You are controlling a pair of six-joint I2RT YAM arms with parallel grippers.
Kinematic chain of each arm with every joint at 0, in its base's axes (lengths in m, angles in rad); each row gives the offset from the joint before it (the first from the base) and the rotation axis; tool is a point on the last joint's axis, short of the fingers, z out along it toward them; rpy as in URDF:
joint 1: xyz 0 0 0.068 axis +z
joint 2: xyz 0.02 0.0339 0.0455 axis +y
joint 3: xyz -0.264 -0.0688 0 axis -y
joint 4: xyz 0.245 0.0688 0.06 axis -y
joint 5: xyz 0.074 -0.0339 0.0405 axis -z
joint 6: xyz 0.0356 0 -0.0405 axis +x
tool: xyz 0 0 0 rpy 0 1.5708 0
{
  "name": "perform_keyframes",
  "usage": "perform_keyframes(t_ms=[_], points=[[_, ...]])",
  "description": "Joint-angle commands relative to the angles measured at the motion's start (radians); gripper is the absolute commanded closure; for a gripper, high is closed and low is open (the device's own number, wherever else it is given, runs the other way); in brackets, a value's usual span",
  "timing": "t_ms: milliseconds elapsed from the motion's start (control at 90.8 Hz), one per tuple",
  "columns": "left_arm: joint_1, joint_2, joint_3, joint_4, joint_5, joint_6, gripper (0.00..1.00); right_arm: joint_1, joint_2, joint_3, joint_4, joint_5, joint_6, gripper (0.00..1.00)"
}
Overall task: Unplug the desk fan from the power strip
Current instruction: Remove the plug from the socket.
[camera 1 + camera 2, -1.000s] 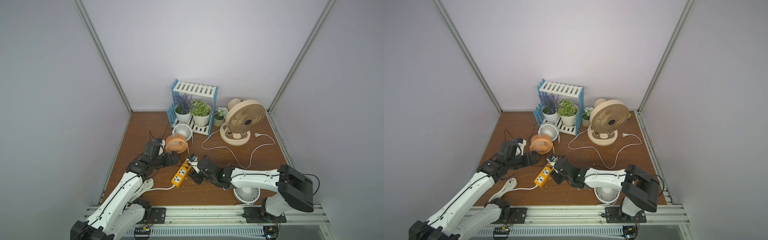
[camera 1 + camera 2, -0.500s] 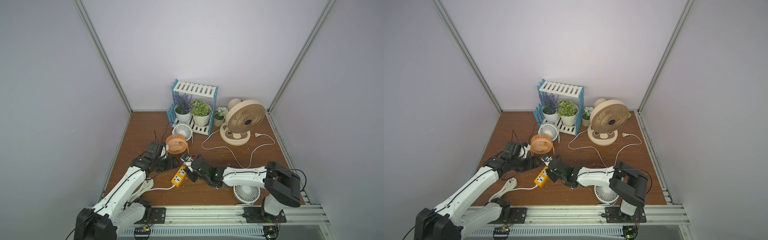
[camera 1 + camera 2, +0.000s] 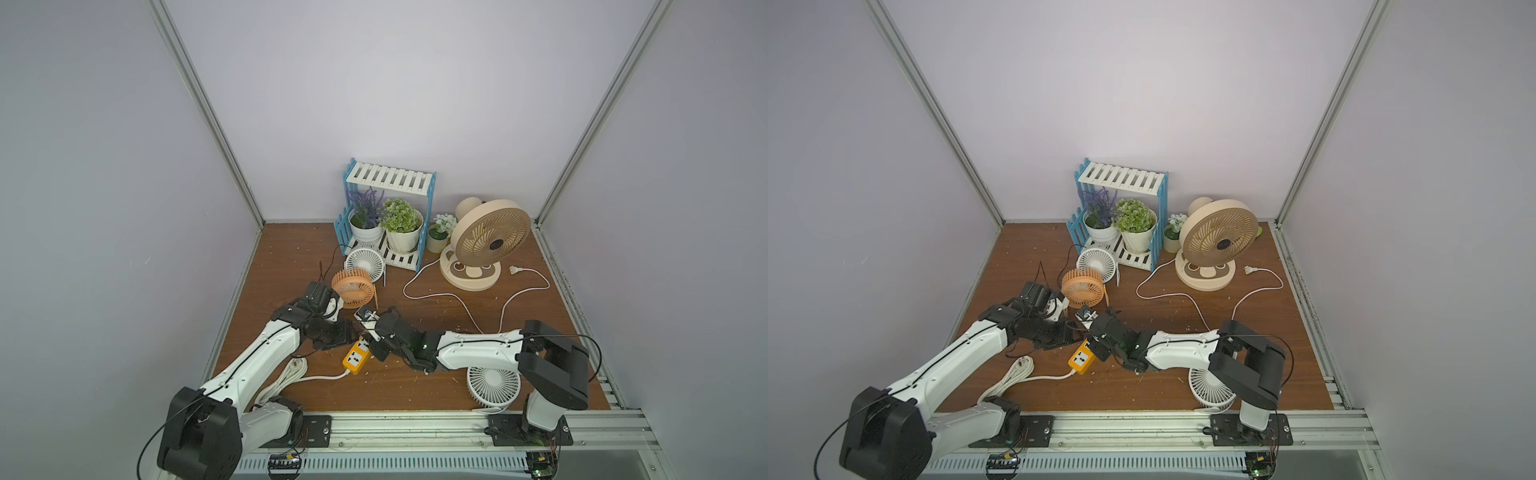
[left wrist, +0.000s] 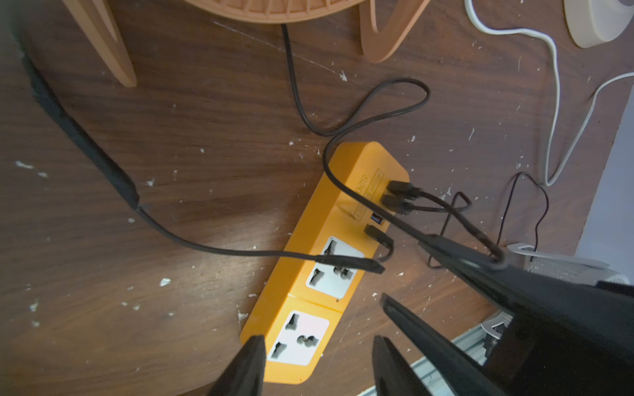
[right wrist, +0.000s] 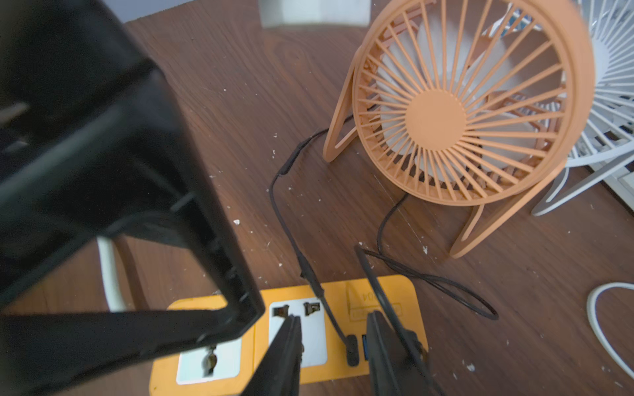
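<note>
Left wrist view: left claw (image 4: 317, 339), right claw (image 4: 401, 268) both apart astride power strip (image 4: 343, 164)

Strip (image 3: 355, 360) on table (image 3: 286, 257); small fan (image 3: 353, 287) behind it; shelf (image 3: 390, 178) farther back; large fan (image 3: 492, 232) right of shelf.

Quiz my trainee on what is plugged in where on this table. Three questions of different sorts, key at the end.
1. True or false: both white sockets on the power strip are empty.
2. How many black plugs sit in the strip's small ports?
3. The white plug of the big beige fan is: A) in the strip; B) loose on the table; C) held in a claw.
Key: 1 true; 2 three; 3 B.
</note>
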Motion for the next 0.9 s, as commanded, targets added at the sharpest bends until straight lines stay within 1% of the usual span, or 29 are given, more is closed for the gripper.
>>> perform_keyframes(t_ms=[0,220,440,892], points=[[0.009,0.028,0.030,-0.048,0.001,0.026,0.48,0.005,0.016,0.035,-0.049,-0.001,-0.028,0.67],[0.009,0.094,0.039,-0.047,0.021,0.034,0.49,0.005,0.024,0.046,-0.064,-0.012,-0.036,0.71],[0.009,0.143,0.037,-0.026,0.051,0.041,0.49,0.005,0.038,0.064,-0.081,-0.022,-0.033,0.72],[0.010,0.195,0.014,0.004,0.036,0.048,0.55,0.005,0.041,0.073,-0.115,-0.019,-0.006,0.75]])
